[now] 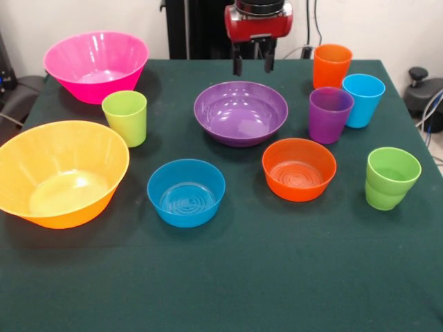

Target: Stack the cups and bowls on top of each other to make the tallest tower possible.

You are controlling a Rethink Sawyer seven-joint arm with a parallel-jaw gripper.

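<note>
All the cups and bowls sit apart on the green table [228,277], so no tower is built yet. The gripper [252,63] hangs above the far side of the wide purple bowl [240,112] with its two fingers spread and nothing between them. The lime-yellow cup [125,116] and small blue bowl [185,191] wait close by.

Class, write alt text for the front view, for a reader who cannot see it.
Five bowls and five cups stand apart, unstacked, on a dark green table; no tower exists yet. The robot's open, empty tool hangs above the far edge, behind the wide purple bowl.
</note>
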